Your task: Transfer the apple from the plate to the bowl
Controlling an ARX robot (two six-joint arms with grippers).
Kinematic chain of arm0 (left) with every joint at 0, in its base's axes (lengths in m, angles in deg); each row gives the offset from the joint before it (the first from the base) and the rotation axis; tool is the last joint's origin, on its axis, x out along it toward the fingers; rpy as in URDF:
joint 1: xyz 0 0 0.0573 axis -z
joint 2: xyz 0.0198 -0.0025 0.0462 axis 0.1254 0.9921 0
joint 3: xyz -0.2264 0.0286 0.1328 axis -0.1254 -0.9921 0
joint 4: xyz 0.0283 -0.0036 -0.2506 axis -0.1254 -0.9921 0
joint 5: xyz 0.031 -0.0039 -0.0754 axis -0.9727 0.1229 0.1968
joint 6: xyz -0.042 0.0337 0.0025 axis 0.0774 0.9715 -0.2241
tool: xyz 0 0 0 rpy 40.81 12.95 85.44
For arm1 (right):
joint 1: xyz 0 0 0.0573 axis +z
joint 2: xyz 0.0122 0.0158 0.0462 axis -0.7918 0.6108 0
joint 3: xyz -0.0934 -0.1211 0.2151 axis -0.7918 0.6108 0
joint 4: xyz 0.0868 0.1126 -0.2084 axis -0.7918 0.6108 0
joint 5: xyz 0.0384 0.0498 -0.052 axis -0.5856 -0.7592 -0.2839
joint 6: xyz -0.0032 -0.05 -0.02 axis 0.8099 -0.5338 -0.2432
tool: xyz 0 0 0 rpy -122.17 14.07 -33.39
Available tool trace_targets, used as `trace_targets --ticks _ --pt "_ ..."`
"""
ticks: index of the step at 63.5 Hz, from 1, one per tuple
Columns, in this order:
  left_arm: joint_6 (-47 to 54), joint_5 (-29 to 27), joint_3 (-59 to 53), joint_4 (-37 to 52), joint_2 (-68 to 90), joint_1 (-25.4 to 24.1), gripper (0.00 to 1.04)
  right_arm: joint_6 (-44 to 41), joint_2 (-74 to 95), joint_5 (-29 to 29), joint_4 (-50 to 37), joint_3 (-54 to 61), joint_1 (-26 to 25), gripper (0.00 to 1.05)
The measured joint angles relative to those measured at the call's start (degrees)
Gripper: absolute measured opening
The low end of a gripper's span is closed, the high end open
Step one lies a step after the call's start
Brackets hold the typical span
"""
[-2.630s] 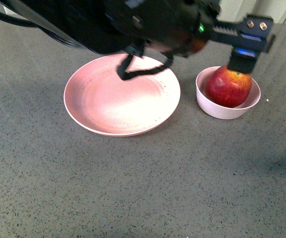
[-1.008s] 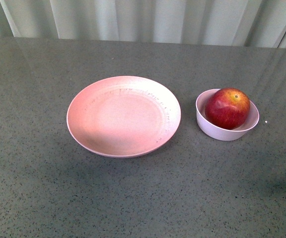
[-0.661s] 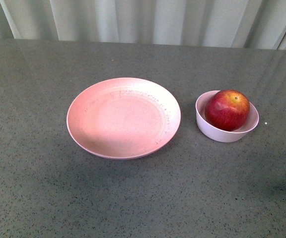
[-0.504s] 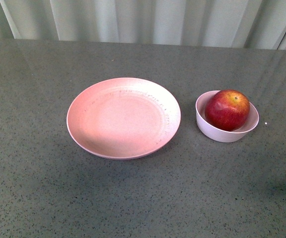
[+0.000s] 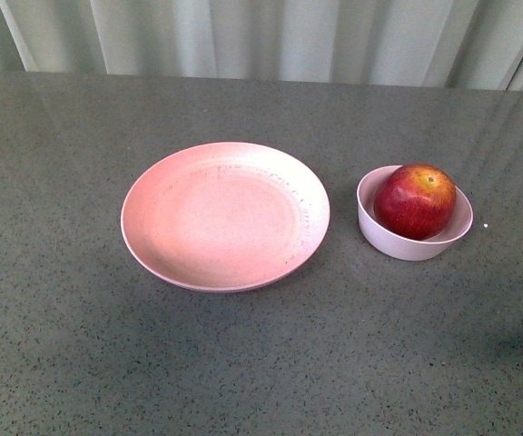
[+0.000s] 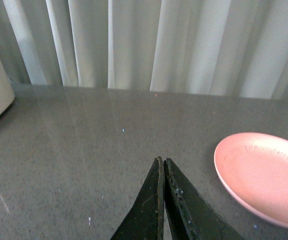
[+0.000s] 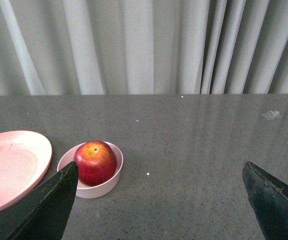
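Checking placement: the apple (image 5: 415, 201) sits inside the bowl (image 5: 374, 232), stem patch up; by my judgement the transfer is complete.
Plate: the plate (image 5: 152, 250) lies bare on the bench (image 5: 261, 363), just beside the bowl, not touching it.
Apple fit: it fills most of the bowl and rises well above the rim, leaning toward the bowl's far-right side in the front view.
Left end effector: my left end effector (image 6: 163, 165) has its fingers pressed together, holding nothing, over bare bench with the plate's rim off to one side.
Right end effector: my right end effector (image 7: 159, 200) is spread wide, empty, with the bowl and apple ahead of it and apart from both fingers.
Front view: neither arm shows there.
Risk 1: the bowl is small and light-looking; any sweep of my right arm across it could tip it and roll the apple out onto the bench.
Risk 2: the apple sits high, so a low pass could clip its top before touching the bowl.
Risk 3: a needless re-grasp could drag the bowl into the plate.
Mitigation: I judge it safest to keep both arms clear of the bowl.
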Motion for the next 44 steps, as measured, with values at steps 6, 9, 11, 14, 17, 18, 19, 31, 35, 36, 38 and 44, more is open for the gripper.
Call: trace_targets --ticks 6,9,11,14,17,18,19,31,35,36,38,44 --pt "0.00 -0.02 0.00 -0.76 -1.86 0.00 0.02 -0.02 0.00 0.00 0.00 0.00 0.00 0.96" --pt "0.00 -0.02 0.00 -1.05 -1.88 -0.04 0.02 0.00 -0.02 -0.02 0.00 0.00 0.00 0.96" --pt "0.00 -0.04 0.00 -1.05 -1.90 -0.04 0.02 0.00 0.00 0.00 0.00 0.00 0.00 0.96" --pt "0.02 -0.02 0.00 -1.07 -1.92 -0.04 0.02 -0.02 0.02 -0.02 0.00 0.00 0.00 0.96" --pt "0.00 -0.02 0.00 -1.05 -1.95 -0.04 0.02 0.00 -0.02 0.00 0.00 0.00 0.00 0.96" --pt "0.00 -0.02 0.00 -1.05 -1.95 -0.04 0.02 -0.02 -0.02 0.00 0.00 0.00 0.00 0.96" --pt "0.00 -0.02 0.00 -1.05 -1.95 -0.04 0.02 0.00 0.00 0.00 0.00 0.00 0.00 0.96" --pt "0.00 -0.02 0.00 -1.05 -1.97 -0.04 0.16 -0.02 -0.02 -0.02 0.00 0.00 0.00 0.96" --pt "0.00 -0.02 0.00 -1.05 -1.97 -0.04 0.32 -0.02 -0.02 0.00 0.00 0.00 0.00 0.96" --pt "0.00 -0.02 0.00 -1.05 -1.97 -0.04 0.35 0.00 -0.02 0.00 0.00 0.00 0.00 0.96" --pt "0.00 -0.02 0.00 -1.05 -1.97 -0.04 0.42 -0.02 -0.02 0.00 0.00 0.00 0.00 0.96" --pt "0.00 -0.02 0.00 -1.05 -1.97 -0.04 0.60 0.00 -0.02 0.00 0.00 0.00 0.00 0.96"
